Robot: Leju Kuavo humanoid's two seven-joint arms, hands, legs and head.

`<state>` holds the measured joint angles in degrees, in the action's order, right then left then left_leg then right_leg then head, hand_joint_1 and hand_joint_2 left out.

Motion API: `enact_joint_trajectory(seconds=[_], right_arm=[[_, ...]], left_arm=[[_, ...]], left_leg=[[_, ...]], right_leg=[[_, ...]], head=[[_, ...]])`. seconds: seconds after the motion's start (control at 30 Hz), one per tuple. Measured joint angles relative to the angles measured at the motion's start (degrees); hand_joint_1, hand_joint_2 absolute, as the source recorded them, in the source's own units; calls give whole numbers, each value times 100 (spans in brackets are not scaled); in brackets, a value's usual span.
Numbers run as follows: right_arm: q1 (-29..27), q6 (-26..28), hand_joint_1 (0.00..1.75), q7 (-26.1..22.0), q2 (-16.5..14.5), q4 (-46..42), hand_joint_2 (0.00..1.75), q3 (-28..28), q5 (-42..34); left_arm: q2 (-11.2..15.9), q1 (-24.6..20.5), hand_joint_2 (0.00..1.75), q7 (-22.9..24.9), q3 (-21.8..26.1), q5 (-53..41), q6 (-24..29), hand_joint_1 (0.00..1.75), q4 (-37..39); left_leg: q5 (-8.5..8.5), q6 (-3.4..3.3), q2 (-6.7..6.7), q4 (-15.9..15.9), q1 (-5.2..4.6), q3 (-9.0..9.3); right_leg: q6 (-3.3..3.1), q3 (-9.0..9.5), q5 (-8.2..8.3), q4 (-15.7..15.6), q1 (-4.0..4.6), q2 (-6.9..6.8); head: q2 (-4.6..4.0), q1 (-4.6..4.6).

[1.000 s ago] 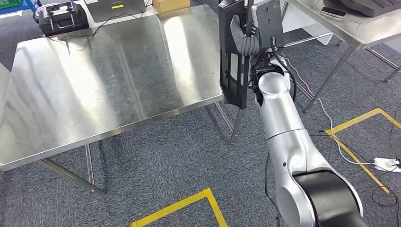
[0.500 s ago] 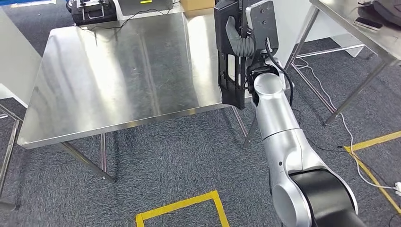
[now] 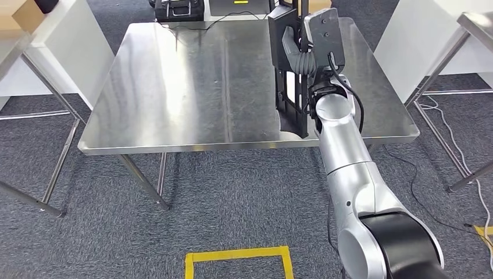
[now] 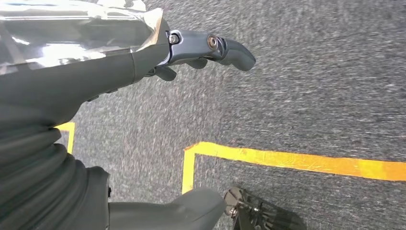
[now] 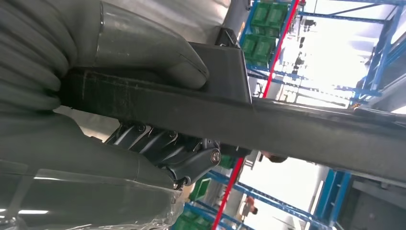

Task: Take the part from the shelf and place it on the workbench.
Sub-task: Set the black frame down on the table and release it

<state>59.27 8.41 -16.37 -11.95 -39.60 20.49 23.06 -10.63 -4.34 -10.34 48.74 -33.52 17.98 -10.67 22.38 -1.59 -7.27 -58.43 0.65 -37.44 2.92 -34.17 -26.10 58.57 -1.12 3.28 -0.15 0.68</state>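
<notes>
**Part held upright over the worktop**

Right hand [image 3: 302,55] raised above the steel worktop [image 3: 192,87], fingers clenched around the black part [image 3: 290,99], a long frame standing upright with its lower end near the worktop's front edge. Closer in the right wrist view: thumb pressed on one face of the part [image 5: 268,120], dark fingers [image 5: 167,148] wrapped on the other. Left hand [image 4: 191,52] hanging over grey carpet [image 4: 311,86] and yellow floor tape [image 4: 287,160], fingers [image 4: 230,48] loosely spread, grasping nothing. Beyond the fingers, at the worktop's far edge, a black case [image 3: 177,9].
</notes>
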Motion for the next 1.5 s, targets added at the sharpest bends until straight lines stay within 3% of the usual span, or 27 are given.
enact_joint_trajectory(seconds=[0.07,0.1,0.13,0.2,0.27,0.3,0.33,0.4,0.47,0.5,0.6,0.67,0.77,1.03,1.17,1.23,1.3,1.37,1.4,1.47,1.5], right_arm=[[-17,0,175,-5,-4,2,175,-40,1],[-20,1,175,-7,-12,1,175,-60,3],[-18,8,175,-11,-16,1,175,-77,5],[-23,51,175,-34,-15,0,175,-102,8],[-71,123,175,-89,-2,-1,175,-142,2],[-108,150,175,-123,0,-4,175,-169,-6],[-143,167,175,-154,1,-13,175,-196,-15],[-181,175,175,-190,2,-42,175,-232,-26],[-185,175,175,-203,6,-71,175,-251,-21],[-189,175,175,-207,9,-79,175,-258,-8],[-209,179,175,-205,14,-87,175,-274,68],[-206,202,175,-191,26,-88,175,-279,160],[-206,275,175,-143,43,-57,175,-279,350],[-209,470,175,-38,55,13,175,-254,642],[-223,789,175,87,75,60,175,-129,1184],[-249,852,175,118,102,107,175,-70,1330],[-308,880,175,125,149,206,175,-36,1399],[-410,906,175,104,194,320,175,-28,1423],[-456,923,175,83,216,373,175,-29,1427],[-499,951,175,38,250,455,175,-31,1439],[-502,964,175,19,264,490,175,-31,1445]], left_arm=[[9,19,175,0,12,-3,-1,0,0],[11,29,175,0,18,-5,-1,0,0],[14,36,175,0,23,-7,-1,0,1],[16,30,175,0,26,-8,-1,0,1],[22,21,175,0,27,-8,-1,0,1],[24,20,175,0,30,-7,-1,0,1],[26,21,175,0,34,-7,0,0,1],[36,20,175,0,45,-5,1,0,0],[42,11,175,-1,55,-5,0,0,0],[42,7,175,-1,60,-6,-1,0,0],[40,4,175,1,66,-39,-2,0,0],[48,-3,175,2,66,-69,-24,0,0],[71,-4,175,-4,66,-105,-112,0,0],[105,1,175,-37,66,-140,-186,0,0],[134,1,175,-46,66,-151,-292,0,-1],[130,-4,175,-13,66,-163,-334,0,0],[129,-14,175,23,66,-172,-368,0,0],[125,-15,175,49,66,-170,-402,0,0],[122,-12,175,55,66,-170,-414,0,0],[116,-7,175,59,67,-169,-418,0,0],[124,-8,175,59,67,-169,-419,0,-1]], left_leg=[[-18,72,-76,13,26,-33],[12,104,-7,-24,25,-59],[98,135,135,-149,20,-122],[431,181,522,-743,9,-391],[717,213,687,-1443,31,-714],[730,218,707,-1573,39,-769],[641,215,712,-1475,45,-706],[323,184,750,-749,47,-302],[160,137,796,-149,21,32],[161,114,803,-44,3,87],[146,34,756,-4,-20,101],[125,4,726,16,-32,118],[128,8,682,3,-69,107],[129,-20,675,-9,-98,98],[113,-146,673,109,-50,157],[60,-181,677,230,5,251],[55,-186,664,252,14,281],[71,-157,622,243,31,285],[84,-130,596,232,49,287],[137,-32,559,170,95,286],[180,35,546,120,103,271]], right_leg=[[-87,24,27,-15,4,-122],[-135,37,40,-29,-9,-175],[-188,50,51,-46,-26,-225],[-259,61,52,-61,-21,-305],[-282,62,43,-60,5,-386],[-284,63,40,-59,13,-424],[-285,64,39,-58,17,-454],[-281,68,34,-56,23,-490],[-255,54,25,-50,63,-509],[-237,49,20,-50,82,-519],[-157,41,5,-48,98,-526],[-147,58,-3,-66,109,-497],[-166,98,8,-107,103,-499],[-120,107,37,-139,77,-504],[-29,114,36,-168,27,-506],[-55,-58,-133,191,39,-441],[-92,-438,-418,948,14,-379],[-55,-721,-529,1426,-21,-364],[-2,-710,-455,1344,-46,-363],[143,-409,-131,625,-118,-365],[185,-240,1,280,-132,-357]], head=[[0,2],[0,9],[0,30],[0,72],[0,84],[0,85],[0,86],[0,87],[0,81],[0,77],[0,69],[0,55],[0,40],[0,36],[0,46],[0,36],[0,26],[0,22],[0,20],[0,10],[0,0]])
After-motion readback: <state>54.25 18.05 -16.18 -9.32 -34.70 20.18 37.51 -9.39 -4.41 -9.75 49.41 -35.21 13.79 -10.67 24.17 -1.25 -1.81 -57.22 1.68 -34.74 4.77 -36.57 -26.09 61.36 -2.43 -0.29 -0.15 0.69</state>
